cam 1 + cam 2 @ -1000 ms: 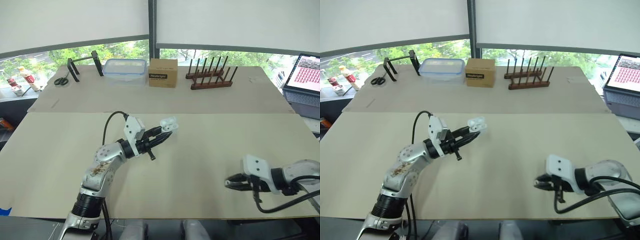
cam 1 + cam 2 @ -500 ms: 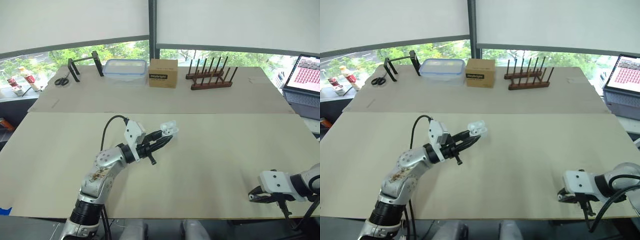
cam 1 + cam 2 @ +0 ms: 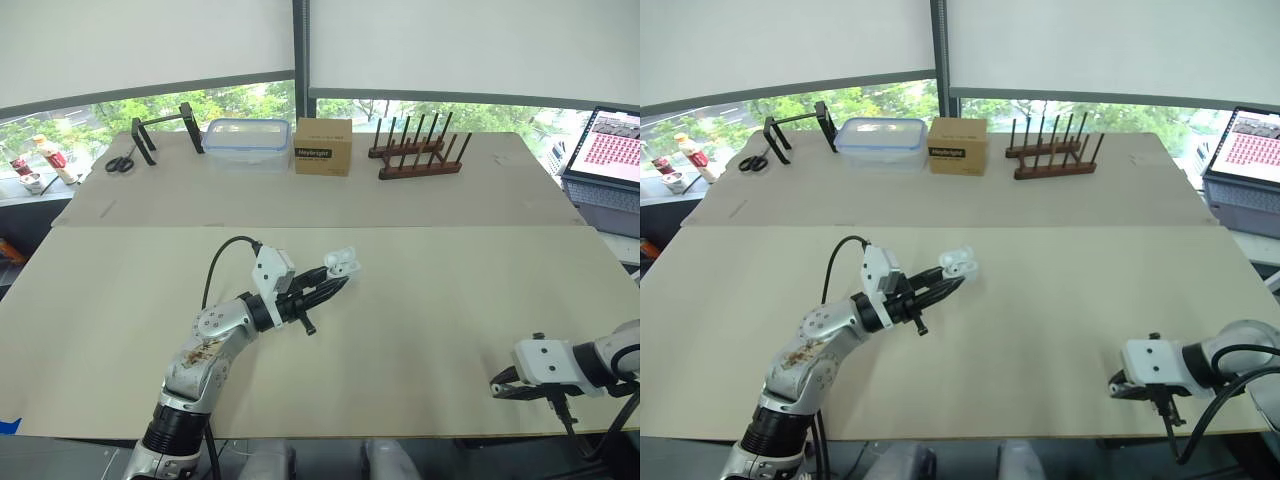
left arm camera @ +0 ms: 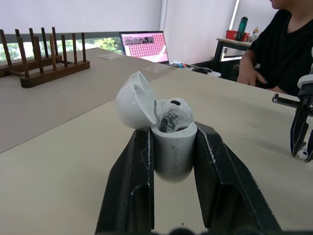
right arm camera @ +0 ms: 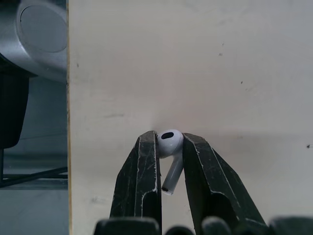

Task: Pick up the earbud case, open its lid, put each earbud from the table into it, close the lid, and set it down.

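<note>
My left gripper [image 3: 335, 278] is shut on the white earbud case [image 3: 340, 262] and holds it above the middle of the table. In the left wrist view the case [image 4: 173, 152] stands upright between the black fingers [image 4: 137, 171]. Its lid [image 4: 134, 105] is swung open and one earbud [image 4: 172, 113] sits inside. My right gripper [image 3: 500, 388] is low at the table's near right edge. In the right wrist view my right gripper [image 5: 169, 137] is shut on a white earbud [image 5: 170, 147] right at the table's edge.
Along the far side stand a black stand [image 3: 165, 125], scissors [image 3: 120, 163], a clear plastic container [image 3: 247, 131], a cardboard box [image 3: 324, 146] and a wooden peg rack [image 3: 418, 150]. A laptop [image 3: 605, 145] sits far right. A person [image 4: 283, 44] sits beyond the table.
My right gripper has shifted a little further right at the table's near right edge. The left gripper with the case has sunk slightly.
</note>
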